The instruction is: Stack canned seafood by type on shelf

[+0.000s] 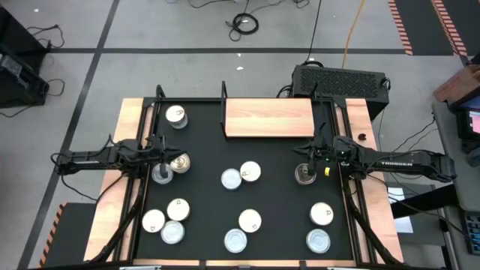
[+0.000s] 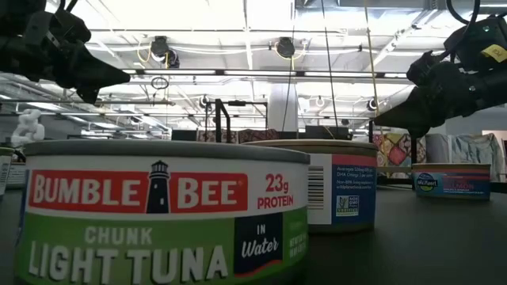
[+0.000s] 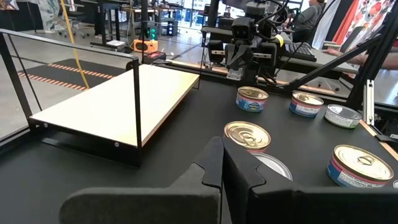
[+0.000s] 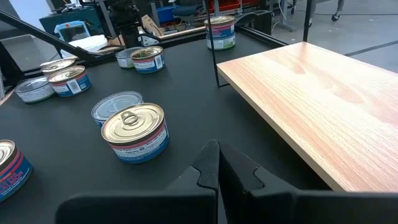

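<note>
The light-wood shelf [image 1: 268, 118] stands bare at the far middle of the black mat, also seen in the left wrist view [image 3: 118, 102] and the right wrist view [image 4: 311, 87]. About a dozen flat tins stand scattered on their bases. My left gripper [image 1: 166, 160] is shut and hovers by a gold-topped tin [image 1: 180, 162] and a silver-topped tin [image 1: 162, 174]; in its wrist view [image 3: 221, 167] the gold tin [image 3: 247, 135] and the silver tin [image 3: 273, 167] are the pair mid-table. My right gripper [image 1: 304, 162] [image 4: 217, 163] is shut, above a gold-topped tin. Both hang above the table in the low view.
Other tins: a stack of two at the far left [image 1: 176, 116], a pair mid-table [image 1: 240, 175], several along the near edge [image 1: 166, 222] [image 1: 244, 231] [image 1: 320, 225]. A Bumble Bee tuna tin [image 2: 158, 214] fills the low view. Black frame rails [image 1: 142, 135] edge the mat.
</note>
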`<state>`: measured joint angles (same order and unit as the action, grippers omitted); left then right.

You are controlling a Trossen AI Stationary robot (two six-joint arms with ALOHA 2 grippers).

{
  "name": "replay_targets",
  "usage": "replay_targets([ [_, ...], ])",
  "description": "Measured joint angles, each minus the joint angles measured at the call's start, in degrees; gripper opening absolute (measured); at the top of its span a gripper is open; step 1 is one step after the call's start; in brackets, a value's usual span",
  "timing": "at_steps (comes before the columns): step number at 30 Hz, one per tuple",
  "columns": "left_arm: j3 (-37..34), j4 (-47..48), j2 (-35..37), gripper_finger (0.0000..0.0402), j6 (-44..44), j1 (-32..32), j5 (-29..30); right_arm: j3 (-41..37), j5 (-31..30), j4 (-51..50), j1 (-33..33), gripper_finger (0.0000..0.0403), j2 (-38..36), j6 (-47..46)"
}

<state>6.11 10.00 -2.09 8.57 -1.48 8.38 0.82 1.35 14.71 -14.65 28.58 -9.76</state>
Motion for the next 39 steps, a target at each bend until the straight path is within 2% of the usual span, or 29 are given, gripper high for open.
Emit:
replay_targets([
  [36,0.0,0.0,0.0,0.0004,-0.01,0.0,0.0,0.02,-0.01,0.01,0.0,0.0,0.0,0.15],
  [39,0.0,-0.02,0.0,0.0004,-0.01,-0.02,0.02,0.02,-0.12,0.55,-0.01,0.0,-0.02,7.66],
])
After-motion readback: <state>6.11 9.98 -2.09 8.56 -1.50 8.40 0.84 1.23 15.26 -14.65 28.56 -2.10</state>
